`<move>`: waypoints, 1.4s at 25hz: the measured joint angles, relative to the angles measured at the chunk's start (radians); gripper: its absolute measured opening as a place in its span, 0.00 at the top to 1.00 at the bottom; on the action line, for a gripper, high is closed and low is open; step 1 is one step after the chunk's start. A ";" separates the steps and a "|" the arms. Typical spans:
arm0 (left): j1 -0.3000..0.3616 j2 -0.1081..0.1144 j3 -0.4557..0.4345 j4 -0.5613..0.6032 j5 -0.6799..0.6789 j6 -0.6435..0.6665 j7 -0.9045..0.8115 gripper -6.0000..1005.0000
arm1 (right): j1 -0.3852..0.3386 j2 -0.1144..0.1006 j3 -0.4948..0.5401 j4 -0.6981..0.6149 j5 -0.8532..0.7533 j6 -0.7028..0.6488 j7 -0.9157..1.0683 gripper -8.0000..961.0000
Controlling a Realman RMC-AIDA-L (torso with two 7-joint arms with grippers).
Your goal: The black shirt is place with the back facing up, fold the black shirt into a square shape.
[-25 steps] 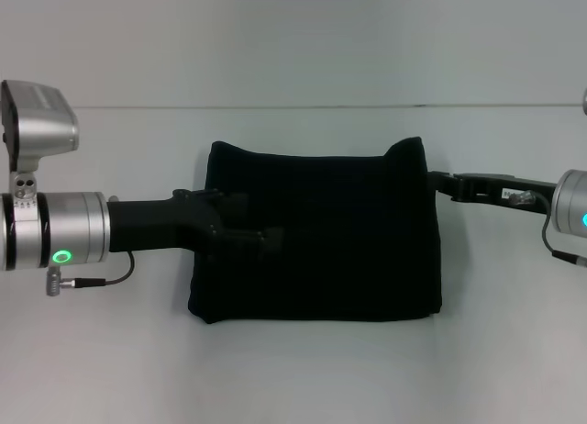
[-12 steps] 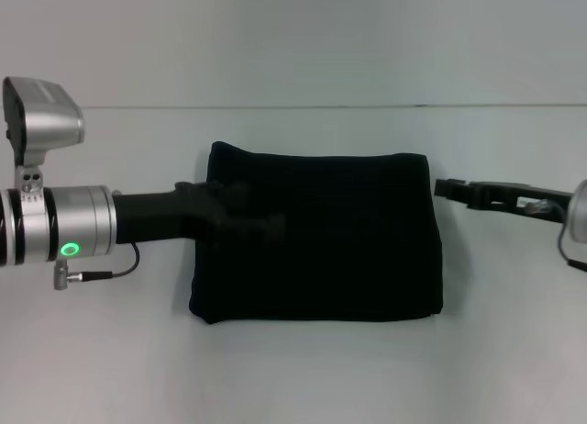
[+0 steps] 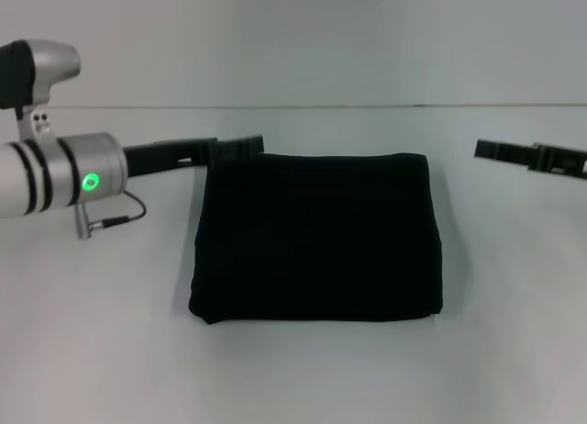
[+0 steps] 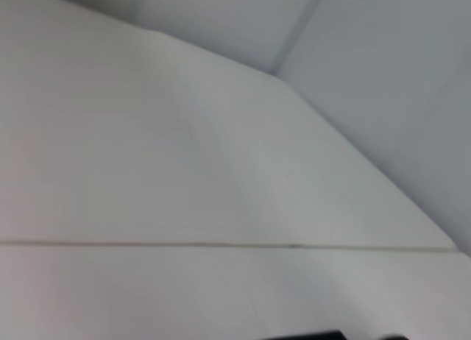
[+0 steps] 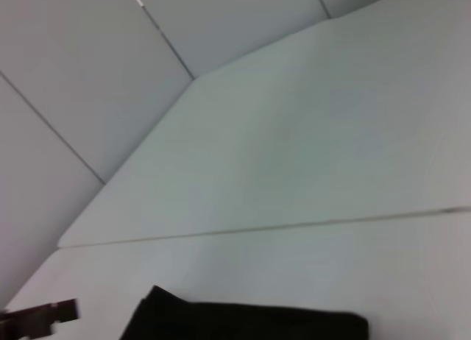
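1. The black shirt (image 3: 316, 236) is seen lying flat on the white counter (image 3: 303, 369), folded into a compact, near-square block; the folding is judged essentially done.
2. The left gripper (image 3: 240, 147) is held just beside the shirt's far left corner, apparently clear of the cloth; nothing is gripped, and how far it is open cannot be told.
3. The right gripper (image 3: 488, 150) is held apart from the shirt's right edge, empty; its opening cannot be told either.
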 joint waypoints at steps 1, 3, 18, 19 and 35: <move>-0.007 0.001 0.005 -0.007 0.001 -0.023 -0.033 0.05 | 0.005 -0.007 0.000 -0.001 -0.001 -0.009 0.008 0.45; -0.026 0.005 0.030 -0.026 0.002 -0.094 -0.099 0.05 | 0.016 -0.018 -0.005 -0.001 -0.004 -0.022 0.019 0.39; -0.077 0.003 0.192 -0.148 0.007 -0.468 -0.161 0.06 | 0.054 0.001 -0.015 0.003 -0.070 -0.017 0.013 0.36; -0.077 -0.001 0.213 -0.152 0.007 -0.489 -0.161 0.05 | 0.055 0.002 -0.015 0.004 -0.071 -0.017 0.012 0.36; -0.088 -0.029 0.276 -0.158 0.006 -0.527 -0.151 0.05 | 0.045 0.017 -0.022 0.011 -0.071 0.008 -0.001 0.36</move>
